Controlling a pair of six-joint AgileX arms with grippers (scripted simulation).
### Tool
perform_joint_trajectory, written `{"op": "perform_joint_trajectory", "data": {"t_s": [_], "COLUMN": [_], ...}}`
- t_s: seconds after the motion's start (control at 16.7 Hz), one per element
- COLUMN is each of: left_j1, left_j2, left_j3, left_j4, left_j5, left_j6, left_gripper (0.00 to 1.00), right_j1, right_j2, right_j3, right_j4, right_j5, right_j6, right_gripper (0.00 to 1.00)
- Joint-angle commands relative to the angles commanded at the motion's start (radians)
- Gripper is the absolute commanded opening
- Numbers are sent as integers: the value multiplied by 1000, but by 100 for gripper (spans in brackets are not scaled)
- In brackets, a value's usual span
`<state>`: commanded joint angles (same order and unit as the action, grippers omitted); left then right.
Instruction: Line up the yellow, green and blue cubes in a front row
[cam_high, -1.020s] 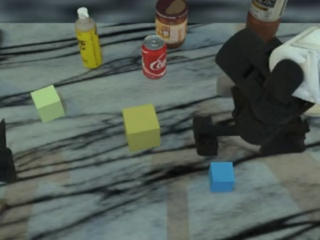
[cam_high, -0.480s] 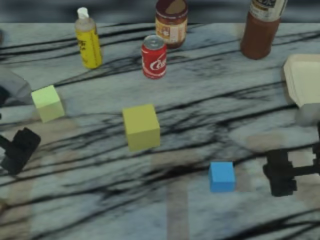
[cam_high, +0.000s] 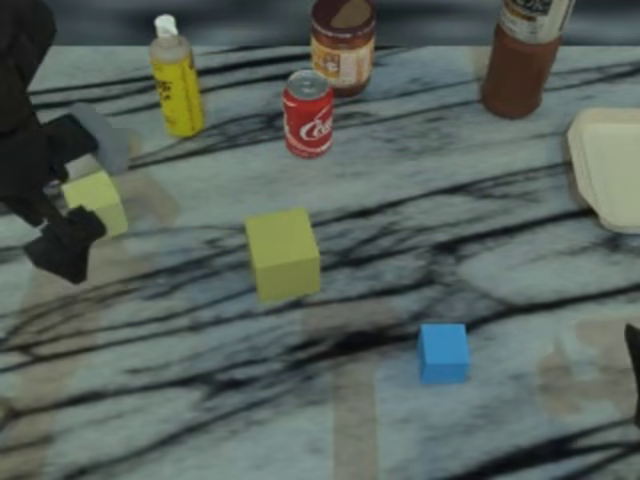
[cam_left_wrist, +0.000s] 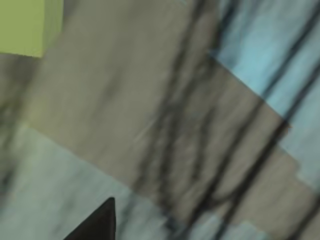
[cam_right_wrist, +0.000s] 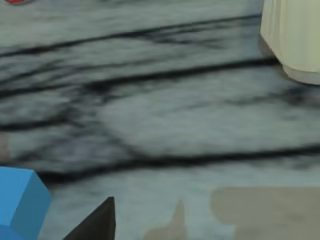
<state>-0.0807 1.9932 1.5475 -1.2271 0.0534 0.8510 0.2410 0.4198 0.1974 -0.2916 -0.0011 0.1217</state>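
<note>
Our left end effector (cam_high: 70, 195) sits at the desk's left side, right over the green cube (cam_high: 97, 202) — fingers spread, one behind the cube and one in front, nothing gripped yet. The right arm is parked at the right edge of the top view, only a sliver showing, so we cannot tell its finger state.

Step in hand, as we judge it: grasping the green cube. To do it well we'd centre the cube between the fingers, square them to two opposite faces rather than the corners, drop until the pads cover the mid-height of the sides, then close firmly. The left wrist view shows only a corner of the cube, so it looks off-centre — we'd correct that before closing. Lift clear before carrying, keeping away from the yellow bottle (cam_high: 176, 78) just behind.

Locations: the yellow cube (cam_high: 283, 253) is near mid-desk, the blue cube (cam_high: 443, 352) is further front and to the right, well apart from it, and the green cube is at the far left, further back than both. No row yet.

Counts: three cubes — one yellow, one green, one blue. One yellow bottle, one red can (cam_high: 307, 113), one jar (cam_high: 342, 43), one brown bottle (cam_high: 521, 58), one cream tray (cam_high: 606, 165) at the right edge.
</note>
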Motion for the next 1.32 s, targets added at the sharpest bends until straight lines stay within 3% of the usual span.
{"op": "perform_joint_trajectory", "data": {"t_s": [0.3,0.54,1.02,1.32], "left_j1": [9,18,15,18], "left_j2": [276,354,359,408], "left_j3": [370,510,503,376], "left_j4": [-71,-62,-43,139], "left_j5": [-31,-48,-48,-48], "left_j6": [128,176,177,179], "left_gripper": [100,100,100,100], "right_j1": [-157,-226,-231,-231], "right_j2": [-306,-413,-420,-420], "right_j3": [-151,-195,-197,-197], "right_j4": [192,285,292,292], "right_j5": [2,1,1,1], "right_j6": [-87,-120,-122,-122], "right_gripper": [100,100,100,100]}}
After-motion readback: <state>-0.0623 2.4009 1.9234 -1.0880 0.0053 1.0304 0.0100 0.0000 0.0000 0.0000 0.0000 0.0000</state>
